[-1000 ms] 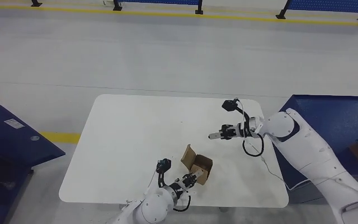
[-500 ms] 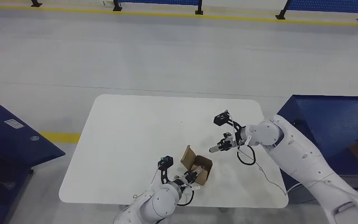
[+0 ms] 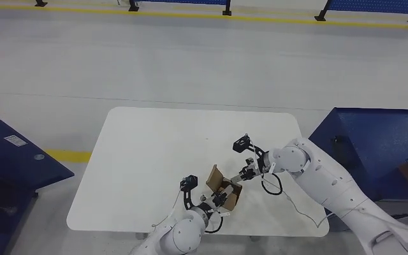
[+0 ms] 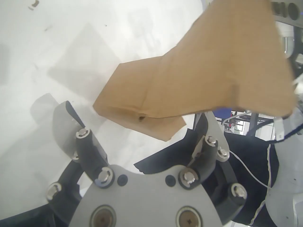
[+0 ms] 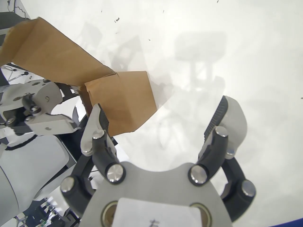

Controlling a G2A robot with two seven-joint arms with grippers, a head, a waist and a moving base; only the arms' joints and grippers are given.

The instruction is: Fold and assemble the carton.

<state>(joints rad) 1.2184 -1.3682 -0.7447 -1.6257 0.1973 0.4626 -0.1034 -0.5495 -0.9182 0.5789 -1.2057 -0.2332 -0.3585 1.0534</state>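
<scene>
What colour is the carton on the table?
The carton is plain brown cardboard with no pattern on its visible faces; the left wrist view shows it best.

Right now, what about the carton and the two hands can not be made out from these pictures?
- Inside of the carton: too small in the top view; the wrist views face its outer walls.
- Left hand contact with the carton: a flap covers one fingertip in the left wrist view.
- Right hand contact: its own finger hides the carton's edge in the right wrist view.
</scene>
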